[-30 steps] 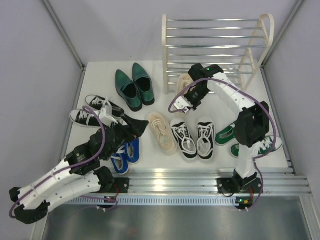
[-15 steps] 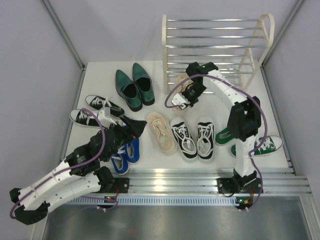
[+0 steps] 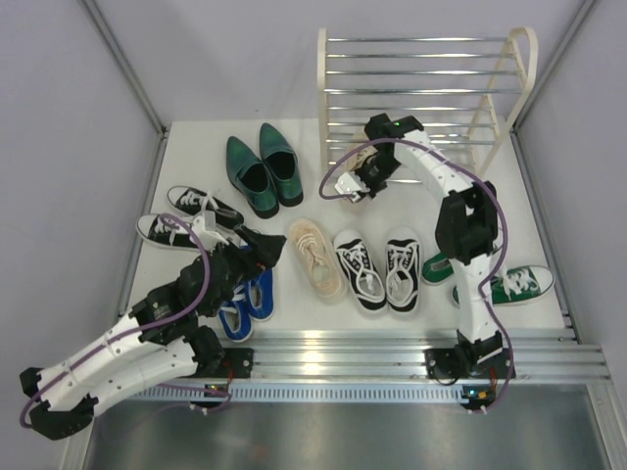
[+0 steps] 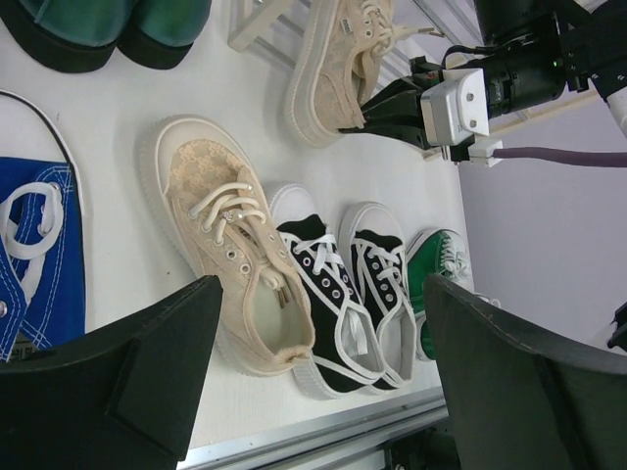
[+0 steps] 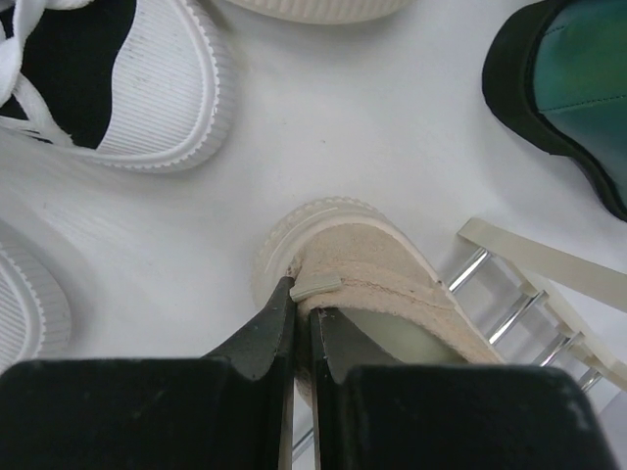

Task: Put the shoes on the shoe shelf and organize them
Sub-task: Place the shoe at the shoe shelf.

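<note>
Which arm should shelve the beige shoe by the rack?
Right: the right gripper is shut on the beige shoe beside the shoe shelf; the left gripper is open near the blue sneakers.

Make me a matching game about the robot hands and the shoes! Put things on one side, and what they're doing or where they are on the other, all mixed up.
Things
1. right gripper
2. left gripper
3. dark green dress shoes
4. blue sneakers

Matches
A. open, holding nothing
B. on the table, just left of the shoe shelf
C. pinching the heel of a beige shoe
D. partly hidden by the left arm in the top view

Pairs: 1-C, 2-A, 3-B, 4-D
</note>
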### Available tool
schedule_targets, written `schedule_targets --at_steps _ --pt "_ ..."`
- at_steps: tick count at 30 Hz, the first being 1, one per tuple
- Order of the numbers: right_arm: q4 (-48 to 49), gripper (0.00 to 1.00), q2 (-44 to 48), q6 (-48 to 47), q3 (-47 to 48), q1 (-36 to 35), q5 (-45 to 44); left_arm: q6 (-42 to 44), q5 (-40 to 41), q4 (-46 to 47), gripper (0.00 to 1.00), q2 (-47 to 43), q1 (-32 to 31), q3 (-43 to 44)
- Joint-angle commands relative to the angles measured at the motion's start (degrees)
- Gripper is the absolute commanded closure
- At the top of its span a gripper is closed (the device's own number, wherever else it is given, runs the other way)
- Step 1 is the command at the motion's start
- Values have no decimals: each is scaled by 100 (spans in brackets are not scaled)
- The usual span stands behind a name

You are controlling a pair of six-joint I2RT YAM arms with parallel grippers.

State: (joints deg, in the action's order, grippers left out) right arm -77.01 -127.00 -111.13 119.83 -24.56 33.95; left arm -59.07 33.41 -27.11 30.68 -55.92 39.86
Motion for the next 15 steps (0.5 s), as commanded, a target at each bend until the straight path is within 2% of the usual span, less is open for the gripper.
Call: schedule_targets --at_steps 1,10,15 --pt "546 98 -9 -84 374 82 129 -26 157 250 11 70 2 -83" --pt "1311 93 -264 232 471 100 146 -43 122 338 11 175 11 -127" --pt "1540 82 -343 320 471 118 103 -96 104 365 11 176 2 -162"
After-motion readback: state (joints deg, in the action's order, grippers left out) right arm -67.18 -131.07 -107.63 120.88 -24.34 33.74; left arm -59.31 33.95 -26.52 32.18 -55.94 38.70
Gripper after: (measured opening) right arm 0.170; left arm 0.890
